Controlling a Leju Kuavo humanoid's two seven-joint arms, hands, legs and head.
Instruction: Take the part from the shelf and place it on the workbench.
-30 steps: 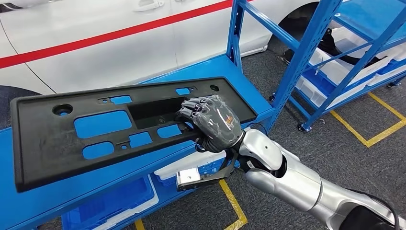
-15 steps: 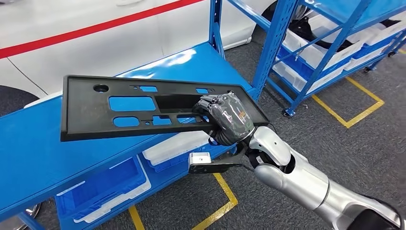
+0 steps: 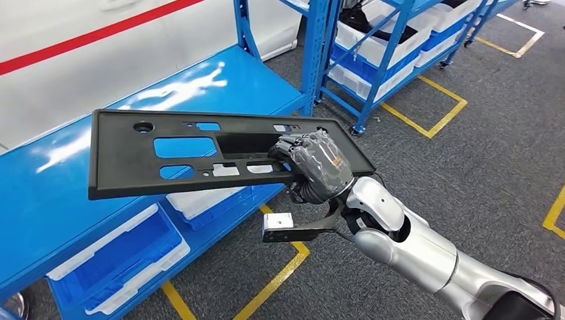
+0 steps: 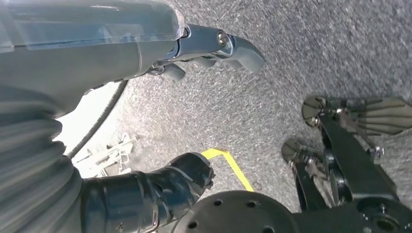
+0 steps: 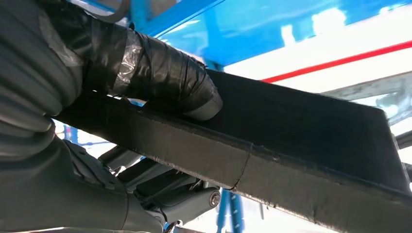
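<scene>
Gripping black part [image 3: 200, 157], right robot hand [image 3: 318, 167], blue shelf [image 3: 220, 83], grey carpet [image 3: 466, 153]

we see the right hand [image 3: 320, 167] gripping the near edge of the long black part [image 3: 193, 157], holding it above the blue shelf [image 3: 60, 193] with white bins [image 3: 120, 257] underneath.

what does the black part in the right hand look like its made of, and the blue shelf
Black part: probably moulded plastic, matte and faintly grainy, with neat cut-outs and a raised rim; the right hand grips it at one end. Blue shelf: looks like painted metal, glossy enough to throw bright reflections.
</scene>
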